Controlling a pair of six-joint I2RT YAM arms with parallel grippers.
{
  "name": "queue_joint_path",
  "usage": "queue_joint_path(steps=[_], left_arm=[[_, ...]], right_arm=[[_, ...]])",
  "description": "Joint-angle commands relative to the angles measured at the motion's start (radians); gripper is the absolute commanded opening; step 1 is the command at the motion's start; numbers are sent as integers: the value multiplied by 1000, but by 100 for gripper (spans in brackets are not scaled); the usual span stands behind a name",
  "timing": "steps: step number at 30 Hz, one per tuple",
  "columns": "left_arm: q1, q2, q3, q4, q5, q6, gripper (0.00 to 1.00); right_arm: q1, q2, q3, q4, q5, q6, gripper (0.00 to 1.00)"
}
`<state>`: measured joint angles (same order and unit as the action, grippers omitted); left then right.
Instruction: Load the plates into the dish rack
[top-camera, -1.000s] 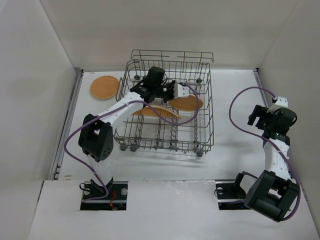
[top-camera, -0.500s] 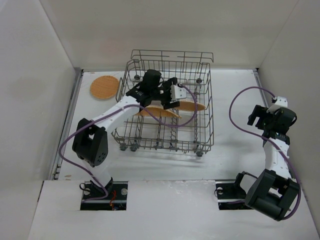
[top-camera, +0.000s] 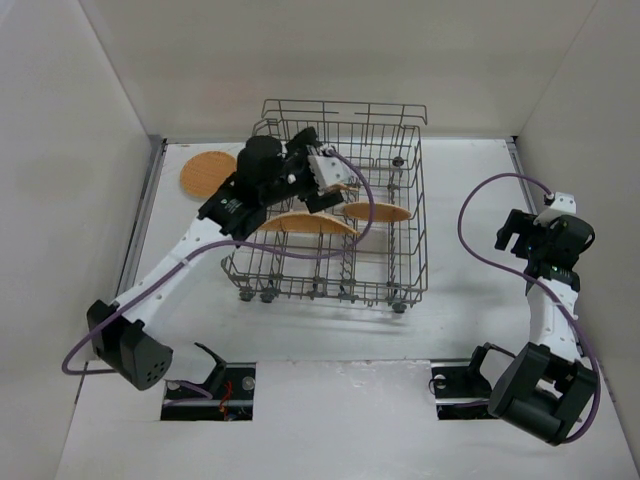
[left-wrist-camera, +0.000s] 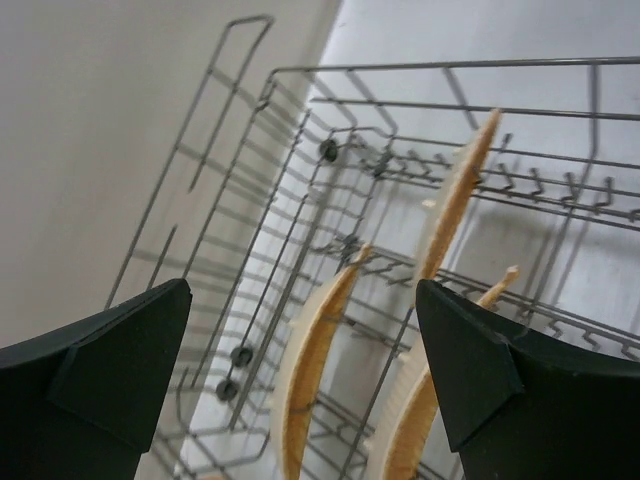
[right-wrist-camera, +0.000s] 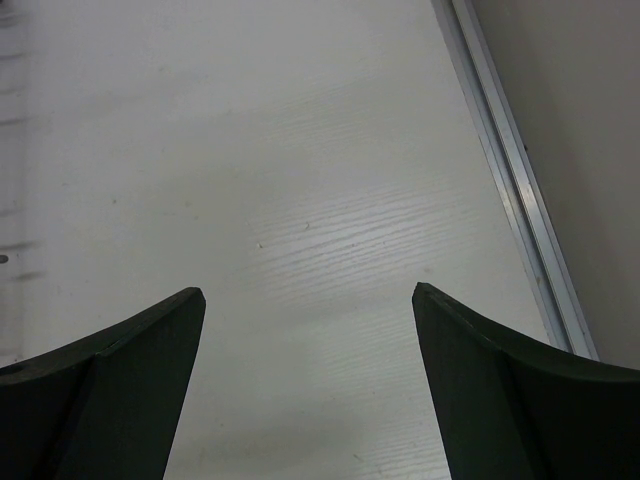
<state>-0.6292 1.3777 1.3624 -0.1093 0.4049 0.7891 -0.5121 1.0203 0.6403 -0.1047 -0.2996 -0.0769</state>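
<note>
Plates stand on edge between the tines of the dish rack (top-camera: 412, 240), which sits mid-table, nearer the far edge. From above you can pick out the near plate (top-camera: 310, 223) and the right-hand plate (top-camera: 382, 212). Your left wrist camera shows three of them edge-on in the rack, each leaning a little, with the tallest plate (left-wrist-camera: 455, 190) farthest from the lens. The loose plate (top-camera: 205, 172) lies flat on the tabletop (top-camera: 470, 190) near the far-left corner, close to the rack's left side.

Your left gripper (top-camera: 325, 172) hangs over the far-left part of the rack, above the plates, with its jaws spread wide and nothing between them. Your right gripper (top-camera: 512, 235) hovers toward the right edge of the table, well apart from the rack. Its wrist view shows the fingers (right-wrist-camera: 110, 370) spread over bare white surface and holding nothing, with the metal rail (right-wrist-camera: 510, 170) of the right edge running alongside.
</note>
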Motion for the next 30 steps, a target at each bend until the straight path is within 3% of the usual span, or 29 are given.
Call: queue_joint_path(steps=[1,4,8,13,16,20,24,30], left_arm=[[73,-60,59,-16,-190,-128,95],[206,-63,104,-23,-268,-252,94],[456,-26,139,-64,-276,-497,77],[794,61,136,-101,-80,-931,80],[933,139,96,-87,44,-1149,83],[1042,262,38,-38,149,-1359,85],[1084,372,7,31,209,-1491,80],[1075,523,36,91,262,-1556,47]], right_arm=[[-7,-20,24,30,-26,14,91],[-7,-9,32,26,-26,15,91],[-10,4,39,20,-26,16,91],[-10,23,51,13,-24,17,91],[-10,27,53,10,-19,17,91],[-16,38,59,4,-21,19,91],[-27,67,81,-10,-27,28,91],[-44,115,114,-43,-44,37,91]])
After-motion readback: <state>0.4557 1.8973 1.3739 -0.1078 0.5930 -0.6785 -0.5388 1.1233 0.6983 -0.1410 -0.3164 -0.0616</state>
